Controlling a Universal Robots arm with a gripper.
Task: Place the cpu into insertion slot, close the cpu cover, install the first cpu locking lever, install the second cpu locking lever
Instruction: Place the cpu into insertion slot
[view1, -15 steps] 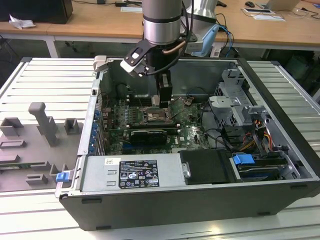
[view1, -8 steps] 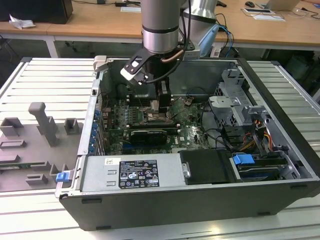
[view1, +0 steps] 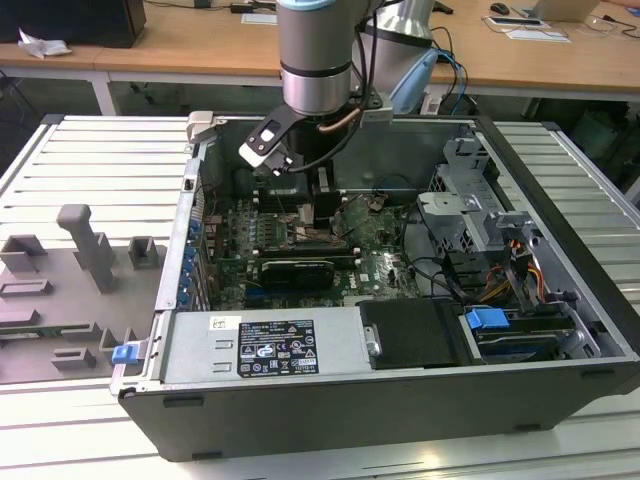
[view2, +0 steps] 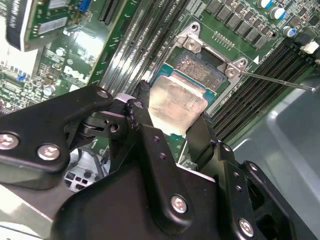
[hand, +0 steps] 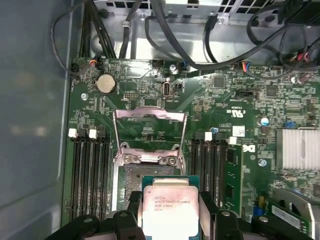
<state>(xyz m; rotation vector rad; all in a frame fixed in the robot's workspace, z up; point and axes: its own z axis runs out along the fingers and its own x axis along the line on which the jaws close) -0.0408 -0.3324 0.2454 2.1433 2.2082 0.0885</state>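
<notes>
The cpu (hand: 169, 207), a flat silver-grey square chip, hangs between my gripper's (hand: 170, 216) black fingers (hand: 131, 210), which are shut on two of its opposite edges. It is held tilted just above the insertion slot (hand: 145, 177), covering part of the dark socket (view2: 200, 67). The cpu cover (hand: 150, 116) stands swung open beyond the socket. A thin metal locking lever (view2: 275, 80) sticks out beside the socket. In the exterior view my gripper (view1: 320, 210) reaches down into the open computer case over the motherboard.
Long memory slots (hand: 89, 170) run along both sides of the socket. A finned heat sink (hand: 300, 147), a coin battery (hand: 106, 84) and black cables (hand: 200, 45) lie nearby. An expansion card (view1: 295, 272), power supply (view1: 260, 345) and drive cage (view1: 470, 200) fill the case.
</notes>
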